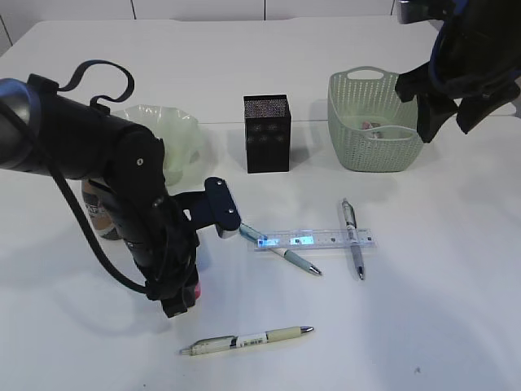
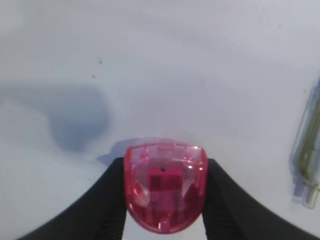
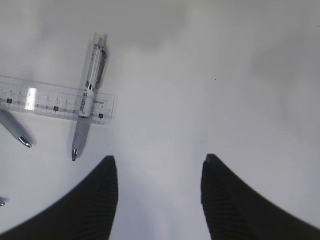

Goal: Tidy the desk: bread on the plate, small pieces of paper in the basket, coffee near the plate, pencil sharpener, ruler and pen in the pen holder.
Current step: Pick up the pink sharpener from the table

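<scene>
Left hand (image 2: 165, 200) grasping pink pencil sharpener (image 2: 165, 187) on white surface (image 2: 175, 75), right hand (image 3: 159, 192) released, ruler (image 3: 55, 102) up-left of it

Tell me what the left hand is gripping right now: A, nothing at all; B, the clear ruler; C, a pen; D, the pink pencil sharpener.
D. In the left wrist view the left hand has a finger pressed on each side of the pink pencil sharpener, while the ruler lies on the desk.
</scene>
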Tool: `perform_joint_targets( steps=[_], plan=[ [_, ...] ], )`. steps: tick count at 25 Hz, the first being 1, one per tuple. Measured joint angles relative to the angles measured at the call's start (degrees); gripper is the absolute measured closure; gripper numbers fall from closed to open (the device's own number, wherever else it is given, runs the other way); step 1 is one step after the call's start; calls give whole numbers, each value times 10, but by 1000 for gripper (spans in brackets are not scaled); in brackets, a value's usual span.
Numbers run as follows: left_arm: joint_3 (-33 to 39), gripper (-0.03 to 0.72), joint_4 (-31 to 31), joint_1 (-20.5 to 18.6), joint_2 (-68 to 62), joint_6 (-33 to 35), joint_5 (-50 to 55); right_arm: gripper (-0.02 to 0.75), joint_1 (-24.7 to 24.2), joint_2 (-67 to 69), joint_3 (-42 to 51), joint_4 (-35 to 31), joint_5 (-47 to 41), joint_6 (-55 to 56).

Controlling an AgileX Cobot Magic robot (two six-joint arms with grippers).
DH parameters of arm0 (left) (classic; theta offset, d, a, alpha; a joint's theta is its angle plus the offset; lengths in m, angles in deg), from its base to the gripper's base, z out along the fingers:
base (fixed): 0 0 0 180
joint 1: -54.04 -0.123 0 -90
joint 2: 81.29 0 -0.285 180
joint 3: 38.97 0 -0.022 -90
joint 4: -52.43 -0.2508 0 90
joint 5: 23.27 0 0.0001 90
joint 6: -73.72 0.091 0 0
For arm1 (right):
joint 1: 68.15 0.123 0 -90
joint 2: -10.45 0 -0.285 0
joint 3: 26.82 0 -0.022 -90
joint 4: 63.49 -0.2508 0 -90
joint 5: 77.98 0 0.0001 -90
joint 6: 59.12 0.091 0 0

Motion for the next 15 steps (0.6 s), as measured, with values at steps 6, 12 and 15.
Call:
perform_joint_targets(
  steps=[6,12,15],
  plan=[
    [-18,390,26,0,0,-9,2,312,0,0,0,0,0,0],
    [-19,390,44,0,0,-29,5,312,0,0,0,0,0,0],
    [-32,390,52,0,0,-46,6,312,0,0,0,0,0,0]
  ],
)
